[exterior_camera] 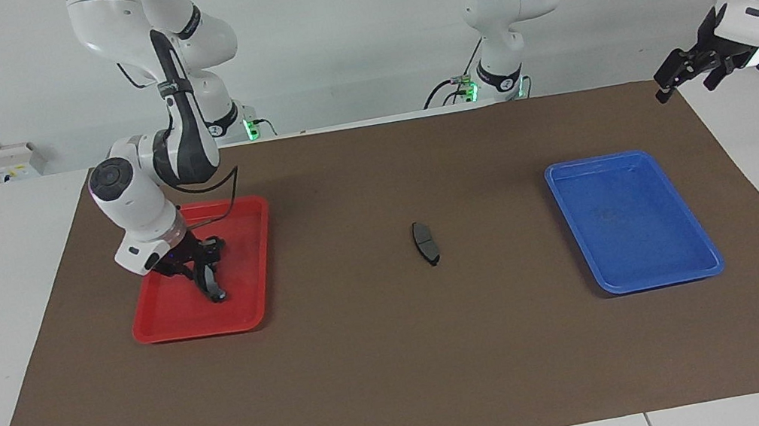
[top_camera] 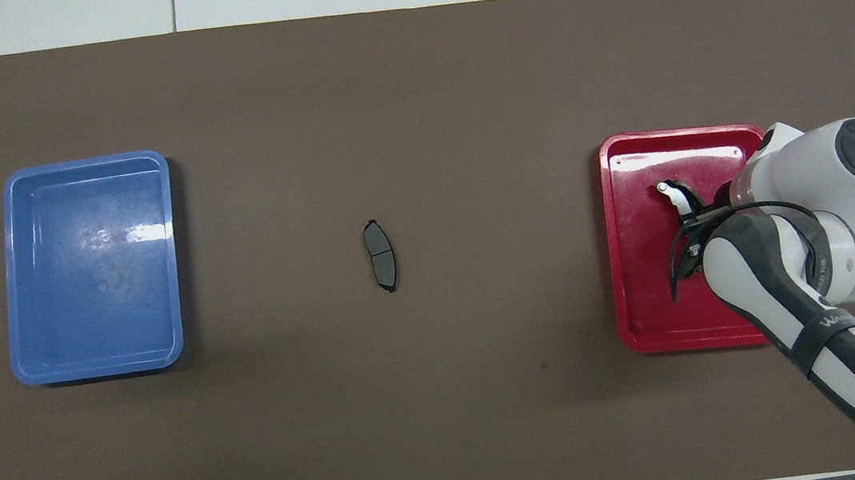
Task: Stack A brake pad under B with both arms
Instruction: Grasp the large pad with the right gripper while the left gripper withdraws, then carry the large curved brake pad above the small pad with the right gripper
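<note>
You are looking at the right gripper reaching down into the red tray at the right arm's end of the table. Its fingers are closing on B, the black crescent piece with a light grey strip, which is lying flat on the tray floor. From overhead, only one end of B is showing past the arm, over the bare red floor.

Pad A is lying flat on the brown mat, near the middle of the table, well apart from both trays. Overhead, pad A is showing its thin groove across the middle.

The blue tray is sitting at the left arm's end of the mat, seen from above as a bare blue tray.

The left gripper is waiting in the air over the mat's corner by its own base, its fingers spread and holding nothing.
</note>
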Robot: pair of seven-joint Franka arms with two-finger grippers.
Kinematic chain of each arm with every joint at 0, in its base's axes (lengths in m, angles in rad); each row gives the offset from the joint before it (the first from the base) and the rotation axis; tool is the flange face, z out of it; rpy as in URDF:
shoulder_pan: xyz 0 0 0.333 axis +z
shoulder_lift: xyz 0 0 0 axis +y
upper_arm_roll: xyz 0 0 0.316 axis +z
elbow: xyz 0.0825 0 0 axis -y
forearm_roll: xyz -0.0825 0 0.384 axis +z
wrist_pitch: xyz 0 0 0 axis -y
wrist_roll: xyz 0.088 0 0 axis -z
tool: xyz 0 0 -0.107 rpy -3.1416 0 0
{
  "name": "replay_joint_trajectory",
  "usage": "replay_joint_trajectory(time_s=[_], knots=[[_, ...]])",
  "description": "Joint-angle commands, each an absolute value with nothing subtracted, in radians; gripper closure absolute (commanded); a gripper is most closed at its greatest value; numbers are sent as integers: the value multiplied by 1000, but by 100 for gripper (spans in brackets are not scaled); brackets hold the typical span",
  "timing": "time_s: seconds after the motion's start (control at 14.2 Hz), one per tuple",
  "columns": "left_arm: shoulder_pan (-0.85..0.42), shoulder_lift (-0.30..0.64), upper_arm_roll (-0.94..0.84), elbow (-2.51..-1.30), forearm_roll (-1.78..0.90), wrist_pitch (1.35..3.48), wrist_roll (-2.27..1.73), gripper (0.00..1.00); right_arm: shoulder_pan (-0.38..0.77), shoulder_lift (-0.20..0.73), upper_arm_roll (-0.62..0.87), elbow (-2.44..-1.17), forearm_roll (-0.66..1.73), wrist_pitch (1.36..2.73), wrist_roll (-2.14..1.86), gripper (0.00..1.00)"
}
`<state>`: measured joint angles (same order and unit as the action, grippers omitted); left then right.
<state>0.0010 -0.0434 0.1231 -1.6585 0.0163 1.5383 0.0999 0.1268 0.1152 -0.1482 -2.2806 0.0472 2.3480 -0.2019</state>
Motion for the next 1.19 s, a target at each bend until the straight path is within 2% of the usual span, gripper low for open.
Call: replay_joint_trajectory(time_s=[0.0,0.14,0.28,0.42,0.56,0.7,0.91,1.12], knots=[[-2,-51,109,-1664,12,1526,110,0,123,113,-146,-2263,64,2329,-225,87],[-8,-51,109,-1663,15,1531,109,0,167,120,-146,-2148,64,2204,-224,90],[-8,-46,107,-1655,17,1543,107,0,248,150,-146,-1945,64,2021,-175,90],[-8,-43,106,-1654,17,1558,107,0,372,224,-144,-1765,66,1938,-35,90],[-8,-41,106,-1654,17,1574,107,0,497,247,-144,-1724,89,1960,180,90],[-3,-40,106,-1657,15,1620,106,0,608,316,-144,-1659,115,2009,271,90],[-11,-35,104,-1652,15,1638,97,0,695,486,-141,-1510,115,2048,340,90],[3,-35,74,-1632,5,1617,97,0,751,546,-127,-1526,132,2189,374,90]])
